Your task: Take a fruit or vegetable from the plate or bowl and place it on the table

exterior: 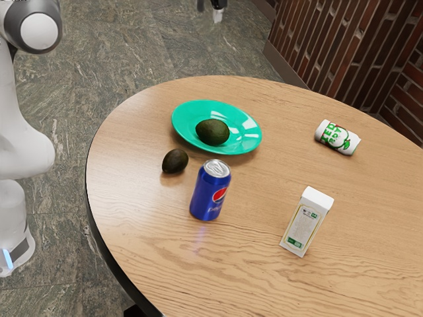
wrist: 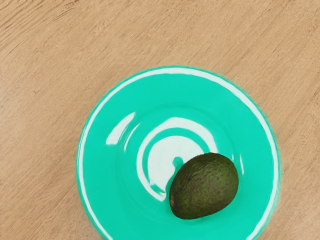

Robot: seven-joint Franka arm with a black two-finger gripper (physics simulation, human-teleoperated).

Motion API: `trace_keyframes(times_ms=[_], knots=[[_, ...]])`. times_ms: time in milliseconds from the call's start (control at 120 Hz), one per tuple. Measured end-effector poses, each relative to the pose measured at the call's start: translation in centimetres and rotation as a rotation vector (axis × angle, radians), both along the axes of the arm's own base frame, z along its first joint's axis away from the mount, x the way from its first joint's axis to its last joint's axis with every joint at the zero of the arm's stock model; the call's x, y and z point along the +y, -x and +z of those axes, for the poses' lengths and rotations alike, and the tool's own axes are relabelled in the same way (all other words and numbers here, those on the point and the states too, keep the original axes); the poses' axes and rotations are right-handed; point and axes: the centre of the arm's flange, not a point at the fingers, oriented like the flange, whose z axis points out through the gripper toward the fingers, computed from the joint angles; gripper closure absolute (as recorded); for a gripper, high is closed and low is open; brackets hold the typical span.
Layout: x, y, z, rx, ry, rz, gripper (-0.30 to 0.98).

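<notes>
Can see grey stone floor point(exterior: 119, 46) and a brick wall point(exterior: 317, 39) around a rounded wooden surface point(exterior: 264, 277). Can make out the white arm point(exterior: 20, 112) at the exterior view's left, then a green plate point(exterior: 185, 122) on the surface. Can spot the claw point(exterior: 209, 11) well above, at the exterior view's upper edge, standing wide. Next, find a white carton point(exterior: 304, 228) standing toward the exterior view's right, a blue can point(exterior: 207, 191) upright near the plate, and a white can point(exterior: 337, 137) on its side. Lastly, find the avocado point(exterior: 212, 132) lying off-centre in the plate, and another avocado point(exterior: 175, 161) on the surface, near the blue can.
</notes>
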Motion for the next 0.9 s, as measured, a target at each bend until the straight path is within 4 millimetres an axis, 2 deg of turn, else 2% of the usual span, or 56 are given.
trace_keyframes(times_ms=[42,100,150,217,342,467,558,617,667,725,758,842,900], knots=[[-0.8,0.7,2.3,-0.035,-0.013,-0.015,0.02],[-2.4,1.0,3.9,-0.052,-0.021,-0.048,0.02],[-3.3,1.1,4.5,-0.051,-0.022,-0.070,0.02],[-2.4,1.7,4.4,-0.033,-0.020,-0.059,0.02],[-1.9,3.1,3.1,0.103,-0.040,-0.050,0.02],[-5.1,2.8,2.5,0.189,-0.047,-0.118,0.02],[-9.7,1.9,2.5,0.230,-0.082,-0.175,0.02],[-11.5,1.7,2.0,0.245,-0.072,-0.217,0.02],[-11.2,2.4,1.4,0.253,-0.050,-0.232,0.02],[-9.0,5.6,1.1,0.252,-0.022,-0.198,0.02],[-8.8,6.6,1.4,0.250,-0.033,-0.178,0.02],[-9.7,6.5,0.5,0.266,-0.049,-0.189,0.02],[-10.4,6.0,-2.8,0.297,-0.035,-0.222,0.02]])
